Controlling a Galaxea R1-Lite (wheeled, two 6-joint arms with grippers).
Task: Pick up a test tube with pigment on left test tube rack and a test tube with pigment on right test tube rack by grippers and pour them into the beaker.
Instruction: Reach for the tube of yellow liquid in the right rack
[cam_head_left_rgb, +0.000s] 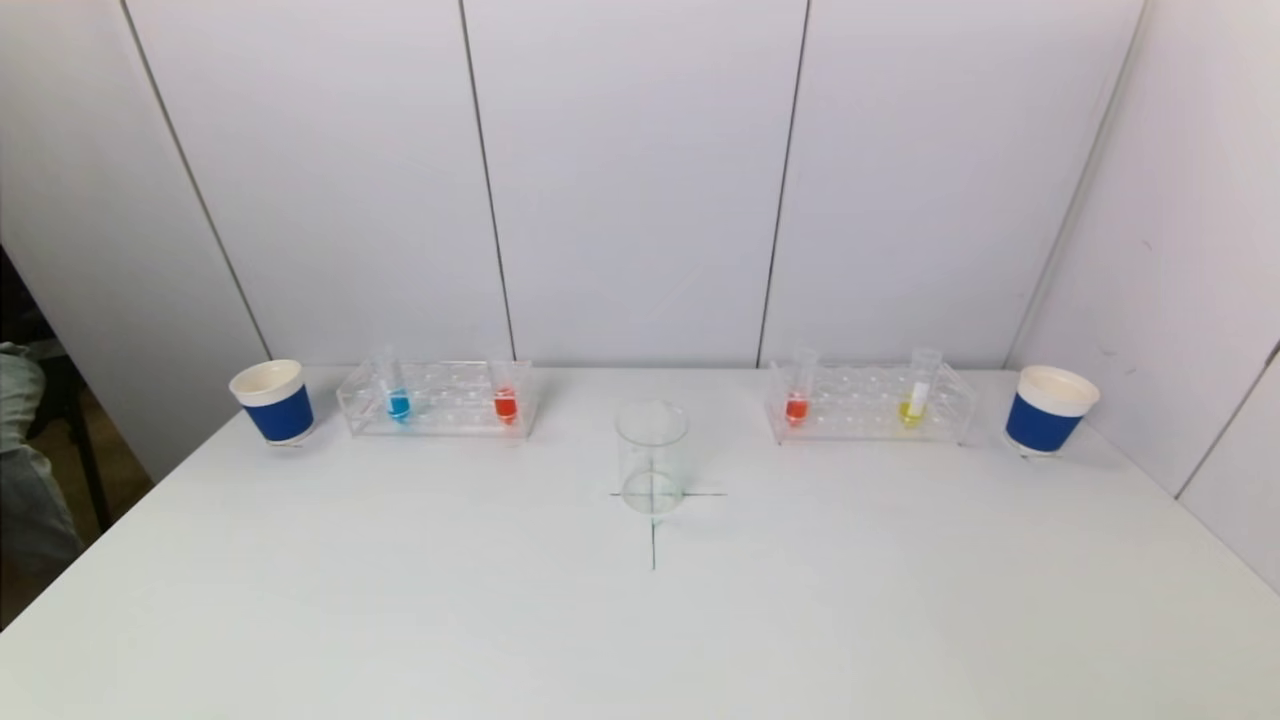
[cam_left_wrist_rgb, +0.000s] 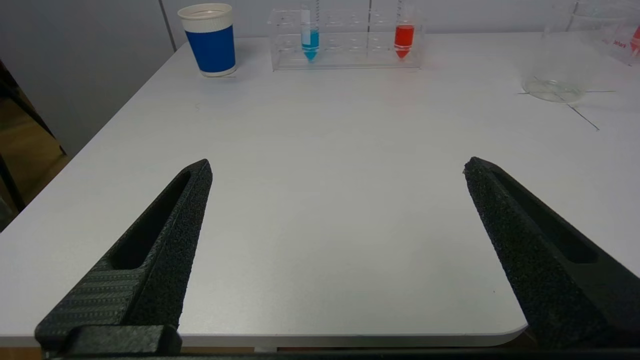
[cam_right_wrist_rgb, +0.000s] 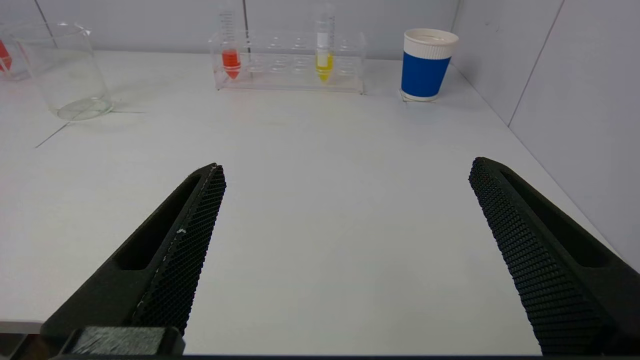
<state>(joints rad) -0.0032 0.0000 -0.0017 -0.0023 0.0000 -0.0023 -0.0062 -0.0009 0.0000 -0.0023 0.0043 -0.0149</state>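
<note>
The clear left test tube rack (cam_head_left_rgb: 437, 398) holds a blue-pigment tube (cam_head_left_rgb: 397, 400) and a red-pigment tube (cam_head_left_rgb: 505, 402), both upright. The right rack (cam_head_left_rgb: 868, 402) holds a red tube (cam_head_left_rgb: 797, 404) and a yellow tube (cam_head_left_rgb: 914, 402). An empty glass beaker (cam_head_left_rgb: 651, 456) stands on a cross mark between the racks. Neither arm shows in the head view. My left gripper (cam_left_wrist_rgb: 337, 167) is open over the table's near left edge, far from the blue tube (cam_left_wrist_rgb: 310, 41) and red tube (cam_left_wrist_rgb: 404, 39). My right gripper (cam_right_wrist_rgb: 346, 170) is open near the front right, with nothing between its fingers.
A blue paper cup (cam_head_left_rgb: 273, 401) stands left of the left rack, another blue cup (cam_head_left_rgb: 1049, 408) right of the right rack. White wall panels (cam_head_left_rgb: 640, 180) rise close behind the racks and along the right side. The white table (cam_head_left_rgb: 640, 620) stretches toward me.
</note>
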